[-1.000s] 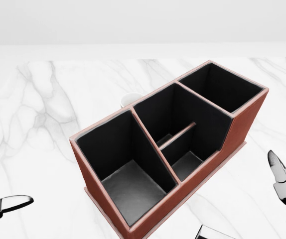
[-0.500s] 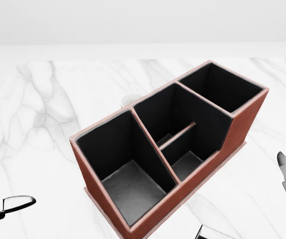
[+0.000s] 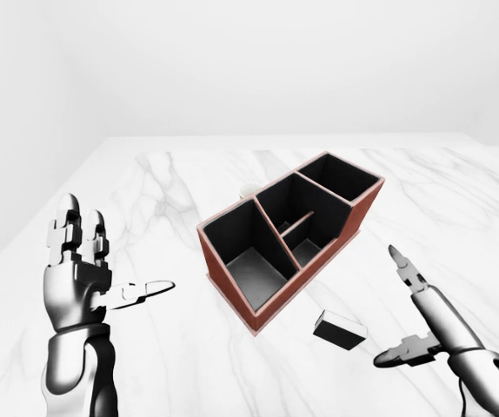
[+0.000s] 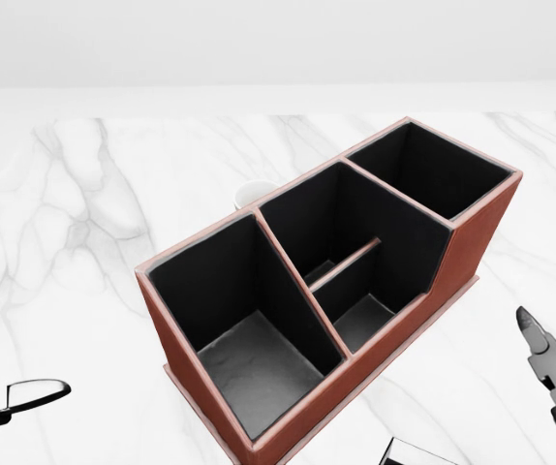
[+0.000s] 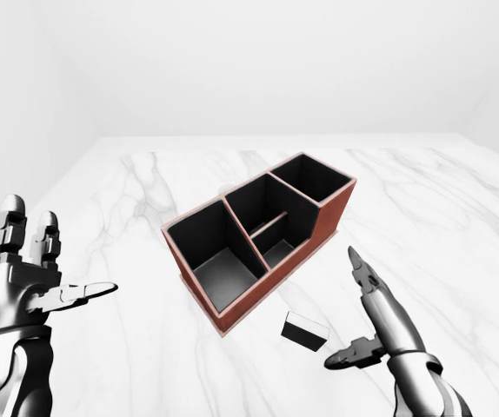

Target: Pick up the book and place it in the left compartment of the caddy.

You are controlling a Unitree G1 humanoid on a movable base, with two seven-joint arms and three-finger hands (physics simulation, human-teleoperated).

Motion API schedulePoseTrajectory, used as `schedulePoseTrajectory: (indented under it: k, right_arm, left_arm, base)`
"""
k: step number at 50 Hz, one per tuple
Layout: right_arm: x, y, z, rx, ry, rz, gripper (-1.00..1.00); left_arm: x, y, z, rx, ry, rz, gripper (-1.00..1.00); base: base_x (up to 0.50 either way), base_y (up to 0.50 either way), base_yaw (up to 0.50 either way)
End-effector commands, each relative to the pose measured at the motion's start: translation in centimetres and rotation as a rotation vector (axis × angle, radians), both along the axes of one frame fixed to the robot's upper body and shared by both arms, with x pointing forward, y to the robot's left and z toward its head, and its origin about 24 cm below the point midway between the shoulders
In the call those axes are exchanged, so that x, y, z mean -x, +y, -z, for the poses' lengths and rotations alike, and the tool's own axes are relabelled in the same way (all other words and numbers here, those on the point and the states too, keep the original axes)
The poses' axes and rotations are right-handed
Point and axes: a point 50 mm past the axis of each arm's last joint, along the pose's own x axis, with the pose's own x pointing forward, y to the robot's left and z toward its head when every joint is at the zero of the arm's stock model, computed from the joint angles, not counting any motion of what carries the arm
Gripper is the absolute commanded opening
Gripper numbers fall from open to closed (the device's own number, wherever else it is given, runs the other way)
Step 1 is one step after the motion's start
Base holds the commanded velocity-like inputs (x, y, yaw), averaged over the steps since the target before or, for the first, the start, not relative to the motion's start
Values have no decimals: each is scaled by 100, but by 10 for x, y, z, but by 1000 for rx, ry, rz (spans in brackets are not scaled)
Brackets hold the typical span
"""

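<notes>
A red-brown caddy (image 3: 341, 226) with black compartments stands tilted on the white marble table (image 3: 163, 191); its left compartment (image 3: 248, 252) holds nothing. The book (image 3: 340, 330), small, dark with a pale edge, stands upright below the caddy's lower right side; only its corner (image 4: 409, 452) shows in the head view. My right hand (image 3: 410, 317) is open to the right of the book, fingers spread and not touching it. My left hand (image 3: 102, 269) is raised and open at the left, well away from the caddy.
A small white round object (image 3: 249, 188) peeks out behind the caddy's upper left wall. The marble table runs to a far edge at a white wall (image 3: 276, 69).
In the head view my right hand's finger dropped toward the lower right edge, then came back a little leftward. The left fingertip at lower left barely moved. Caddy and book stayed put.
</notes>
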Motion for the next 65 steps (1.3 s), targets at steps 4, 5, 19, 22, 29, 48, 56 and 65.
schedulePoseTrajectory:
  k: [4,5,19,22,29,48,56,65]
  right_arm:
    - [-9,-1,7,12,36,-28,100]
    - [-10,-1,7,12,36,-28,100]
    - [-13,0,16,-13,68,-50,100]
    - [-15,3,19,-16,80,-64,100]
    - [-16,8,28,-46,115,-87,100]
    - [-13,8,44,-97,175,-101,100]
    - [-14,4,41,-73,166,-88,100]
    - [-19,1,35,-45,149,-86,100]
  left_arm:
    - [0,0,0,0,1,-1,100]
    - [0,0,0,0,1,-1,100]
    - [-1,2,1,3,4,-3,100]
    - [-1,1,1,2,5,-3,100]
    - [-1,2,1,3,5,-3,100]
    - [0,2,-1,-3,-5,-7,100]
    - [0,2,-1,-1,-3,-8,100]
    - [0,1,1,0,3,-6,100]
  base:
    - [0,0,0]
    - [0,0,0]
    - [0,0,0]
    - [0,0,0]
    - [0,0,0]
    - [0,0,0]
    - [0,0,0]
    - [0,0,0]
